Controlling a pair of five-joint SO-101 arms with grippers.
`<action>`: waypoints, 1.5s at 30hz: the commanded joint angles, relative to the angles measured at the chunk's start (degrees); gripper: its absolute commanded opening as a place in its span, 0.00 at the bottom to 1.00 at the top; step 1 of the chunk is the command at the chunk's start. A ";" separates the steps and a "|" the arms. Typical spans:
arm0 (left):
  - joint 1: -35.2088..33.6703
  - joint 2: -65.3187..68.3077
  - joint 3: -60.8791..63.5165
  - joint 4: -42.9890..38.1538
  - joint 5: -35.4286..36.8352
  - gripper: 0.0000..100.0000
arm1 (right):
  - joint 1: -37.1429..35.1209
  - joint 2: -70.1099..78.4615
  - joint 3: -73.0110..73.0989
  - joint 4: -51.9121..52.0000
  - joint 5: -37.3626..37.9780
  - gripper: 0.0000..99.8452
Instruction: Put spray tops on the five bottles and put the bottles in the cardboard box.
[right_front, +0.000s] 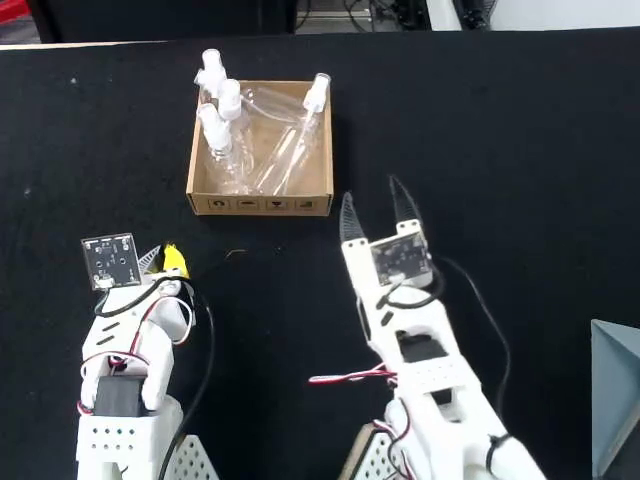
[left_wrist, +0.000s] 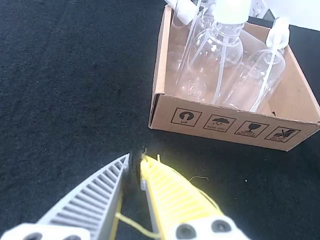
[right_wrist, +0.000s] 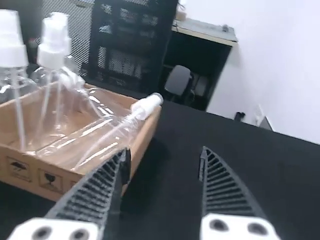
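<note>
Item: cardboard box (right_front: 260, 205), far-centre on black table (right_front: 520, 140); top open; handling symbols on front wall, seen via left wrist cam.
Contents: clear bottles (right_front: 225, 150) w/ white spray tops (right_front: 230, 95), all inside box; upright ones at its left side; leaning bottle (right_front: 295, 150) across right side, top over the rim.
Left claw (left_wrist: 135, 165): near box front, apart from it; jaws almost touching, nothing held.
Right claw (right_front: 372, 200): just beside box's right front corner; jaws partly open, empty.
Misc: grey object (right_front: 615, 390) at table's right edge, high cam; chair (right_wrist: 180, 82) in room behind, right wrist cam.
</note>
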 joint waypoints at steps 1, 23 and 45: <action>-0.40 -0.44 1.27 0.44 0.00 0.03 | 2.90 -6.99 0.22 5.98 -1.32 0.16; -0.40 -0.44 1.27 0.44 0.00 0.03 | 3.08 -39.08 1.19 49.41 -1.32 0.16; -0.40 -0.44 1.27 0.44 0.00 0.03 | 3.08 -52.44 1.01 80.62 -1.32 0.16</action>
